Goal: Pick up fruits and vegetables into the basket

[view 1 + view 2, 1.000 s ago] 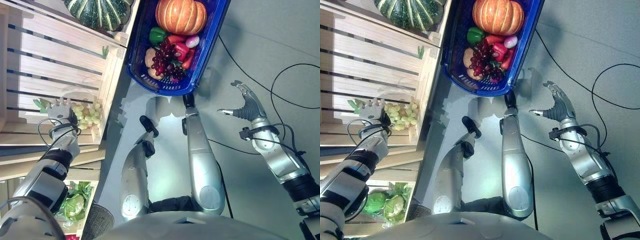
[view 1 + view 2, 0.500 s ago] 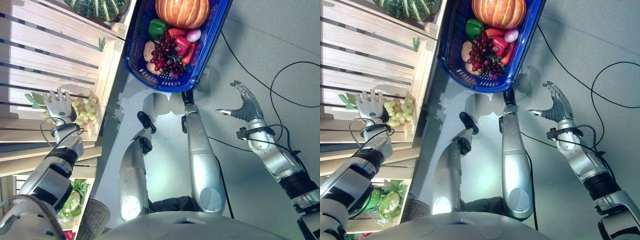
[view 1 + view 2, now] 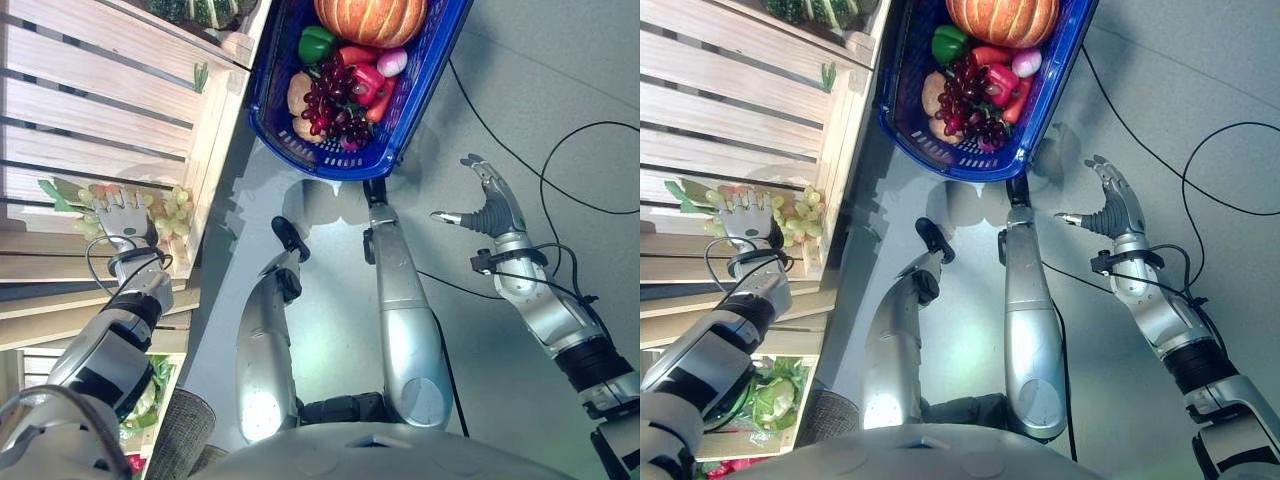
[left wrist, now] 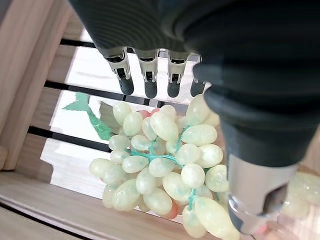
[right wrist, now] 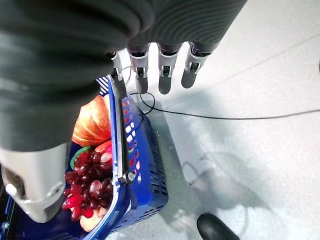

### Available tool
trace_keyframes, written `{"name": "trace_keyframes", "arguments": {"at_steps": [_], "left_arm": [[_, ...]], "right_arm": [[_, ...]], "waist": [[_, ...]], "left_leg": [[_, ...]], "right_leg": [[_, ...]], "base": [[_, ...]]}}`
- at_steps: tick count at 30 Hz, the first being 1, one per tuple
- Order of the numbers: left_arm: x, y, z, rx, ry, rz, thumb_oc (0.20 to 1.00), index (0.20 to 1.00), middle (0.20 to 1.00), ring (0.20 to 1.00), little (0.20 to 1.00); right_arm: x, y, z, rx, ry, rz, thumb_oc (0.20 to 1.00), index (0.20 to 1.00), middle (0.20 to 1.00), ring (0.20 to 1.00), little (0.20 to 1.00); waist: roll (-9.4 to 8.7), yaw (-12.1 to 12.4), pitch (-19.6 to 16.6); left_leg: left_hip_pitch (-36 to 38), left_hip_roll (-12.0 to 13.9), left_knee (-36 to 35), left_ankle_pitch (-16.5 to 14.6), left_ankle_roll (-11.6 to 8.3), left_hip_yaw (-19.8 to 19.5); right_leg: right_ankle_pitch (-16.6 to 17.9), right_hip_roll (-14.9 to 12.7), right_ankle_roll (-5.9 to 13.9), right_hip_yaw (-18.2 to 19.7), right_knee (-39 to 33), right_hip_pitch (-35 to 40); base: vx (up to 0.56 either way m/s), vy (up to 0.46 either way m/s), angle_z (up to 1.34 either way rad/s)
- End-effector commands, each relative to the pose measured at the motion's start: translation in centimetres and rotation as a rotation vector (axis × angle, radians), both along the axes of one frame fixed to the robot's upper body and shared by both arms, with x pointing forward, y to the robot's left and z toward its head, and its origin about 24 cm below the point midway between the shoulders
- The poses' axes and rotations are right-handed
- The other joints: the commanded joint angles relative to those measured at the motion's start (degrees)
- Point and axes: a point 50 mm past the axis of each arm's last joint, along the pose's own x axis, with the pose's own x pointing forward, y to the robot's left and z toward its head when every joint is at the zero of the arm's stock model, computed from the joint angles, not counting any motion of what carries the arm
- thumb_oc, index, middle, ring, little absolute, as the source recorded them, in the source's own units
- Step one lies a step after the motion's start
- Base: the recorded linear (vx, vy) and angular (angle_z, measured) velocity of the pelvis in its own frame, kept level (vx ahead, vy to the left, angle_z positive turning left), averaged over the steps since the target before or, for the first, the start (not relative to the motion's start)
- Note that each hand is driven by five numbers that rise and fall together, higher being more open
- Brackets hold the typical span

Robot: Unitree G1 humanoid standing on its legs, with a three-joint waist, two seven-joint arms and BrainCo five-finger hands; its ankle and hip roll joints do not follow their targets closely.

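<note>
The left hand [image 3: 122, 213] hung with fingers spread straight over the bunch of green grapes [image 4: 165, 172] lying in the slatted wooden crate [image 3: 110, 110] at the left, apparently not touching it. To the right, the blue basket [image 3: 420, 95] on the floor held a pumpkin [image 3: 370, 17], dark grapes [image 3: 330, 100] and peppers. The right hand [image 3: 490, 205] hovered open over bare floor, right of the basket.

Grapes [image 4: 165, 175] lie in wooden crate [image 3: 110, 110] at left, under left robot hand [image 3: 122, 213]. Basket [image 3: 420, 100] on floor right of crate, holding pumpkin [image 3: 370, 18]. Right robot hand [image 3: 487, 205] right of basket.
</note>
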Motion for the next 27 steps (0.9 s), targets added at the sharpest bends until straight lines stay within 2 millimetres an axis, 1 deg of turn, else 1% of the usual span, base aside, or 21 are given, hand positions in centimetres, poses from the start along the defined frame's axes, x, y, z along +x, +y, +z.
{"name": "trace_keyframes", "arguments": {"at_steps": [1, 3, 8, 13, 17, 23, 27], "left_arm": [[-3.6, 3.4, -1.3, 0.117, 0.086, 0.170, 1.000, 1.000, 1.000, 1.000, 1.000], [-3.7, 3.5, -1.3, 0.135, 0.081, 0.181, 1.000, 1.000, 1.000, 1.000, 1.000], [-3.8, 3.7, -0.4, 0.234, 0.059, 0.177, 1.000, 1.000, 1.000, 1.000, 1.000], [-3.5, 3.8, 1.0, 0.345, 0.021, 0.188, 1.000, 1.000, 1.000, 1.000, 1.000], [-3.3, 4.2, 1.7, 0.327, -0.014, 0.212, 1.000, 1.000, 1.000, 1.000, 1.000], [-2.6, 4.1, 2.5, 0.311, -0.058, 0.212, 1.000, 1.000, 1.000, 1.000, 1.000], [-2.5, 4.1, 2.5, 0.296, -0.060, 0.211, 1.000, 1.000, 1.000, 1.000, 1.000]], "right_arm": [[-0.8, 0.9, -0.4, 0.050, -0.026, 0.044, 1.000, 1.000, 1.000, 1.000, 1.000], [-0.8, 1.0, -0.4, 0.049, -0.032, 0.044, 1.000, 1.000, 1.000, 1.000, 1.000], [-0.8, 0.9, -0.2, 0.047, -0.047, 0.041, 1.000, 1.000, 1.000, 1.000, 1.000], [-0.8, 1.0, 0.1, 0.050, -0.069, 0.049, 1.000, 1.000, 1.000, 1.000, 1.000], [-0.6, 1.2, 0.2, 0.060, -0.082, 0.050, 1.000, 1.000, 1.000, 1.000, 1.000], [-0.4, 1.8, 0.1, 0.066, -0.091, 0.066, 1.000, 1.000, 1.000, 1.000, 1.000], [-0.3, 1.9, 0.1, 0.077, -0.095, 0.068, 1.000, 1.000, 1.000, 1.000, 1.000]], "waist": [[0.19, -1.7, -2.3], [0.20, -1.6, -2.3], [0.26, -1.4, -2.3], [-0.01, -1.2, -2.3], [-0.31, -1.0, -2.3], [-0.86, -0.8, -2.3], [-1.29, -0.7, -2.3]], "left_leg": [[-7.0, -1.2, 4.2, -2.6, 0.88, -0.4], [-7.6, -1.1, 4.5, -2.7, 0.90, -0.5], [-8.8, -1.1, 4.9, -2.9, 1.05, -0.5], [-10.7, -0.9, 5.9, -3.3, 1.26, -0.7], [-12.3, -0.8, 6.7, -3.6, 1.40, -1.0], [-14.5, -0.6, 7.6, -3.7, 1.58, -1.7], [-15.5, -0.6, 7.8, -3.7, 1.62, -2.0]], "right_leg": [[-5.7, -0.3, 4.86, -1.5, 0.2, -0.1], [-5.6, -0.3, 4.84, -1.5, 0.4, -0.8], [-5.4, -0.4, 4.81, -1.5, 0.3, -1.8], [-5.0, -0.4, 4.86, -1.5, 0.6, -3.4], [-4.7, -0.5, 4.95, -1.6, 0.8, -4.6], [-4.5, -0.1, 4.94, -1.5, 1.4, -6.4], [-4.3, 0.0, 4.97, -1.7, 1.4, -7.1]], "base": [[0.00, 0.000, 0.00], [0.00, 0.000, 0.00], [0.00, 0.000, 0.00], [0.00, 0.000, 0.00], [0.00, 0.000, 0.00], [0.00, -0.005, 0.02], [0.00, 0.000, 0.00]]}}
